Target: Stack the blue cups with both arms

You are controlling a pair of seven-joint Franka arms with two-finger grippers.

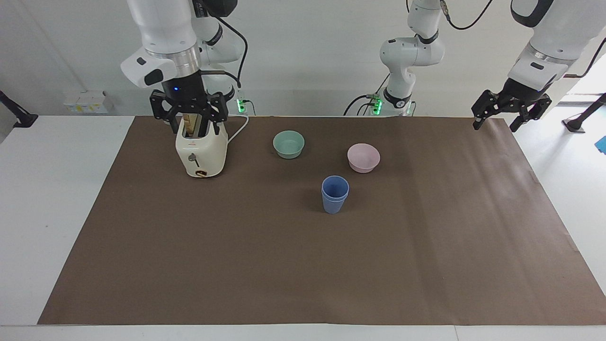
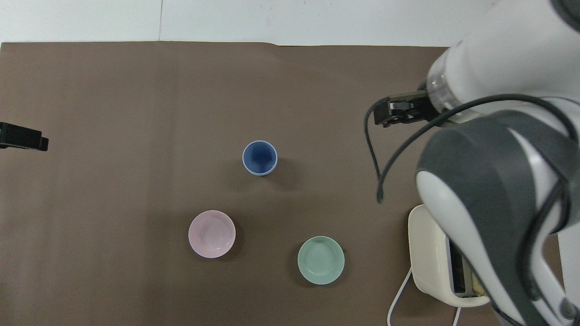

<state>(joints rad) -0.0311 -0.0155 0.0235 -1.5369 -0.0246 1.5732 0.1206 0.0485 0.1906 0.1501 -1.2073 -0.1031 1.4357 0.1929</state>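
The two blue cups [image 1: 334, 194] stand nested, one inside the other, upright on the brown mat [image 1: 303, 265] near its middle; from above the blue cups [image 2: 259, 157] show as a single rim. Nothing touches them. My right gripper [image 1: 193, 123] hangs open and empty high over the mat, well away from the cups. In the overhead view the right arm [image 2: 498, 181] hides part of its own gripper. The left gripper [image 1: 494, 126] waits open and raised over the mat's edge at the left arm's end; only its tip [image 2: 22, 139] shows from above.
A teal bowl [image 1: 289, 144] [image 2: 321, 260] and a pink bowl [image 1: 363, 157] [image 2: 211, 233] sit nearer to the robots than the cups. The cream toaster [image 2: 430, 253] with a bread slice stands at the right arm's end, its cord [image 1: 239, 128] trailing toward the robots.
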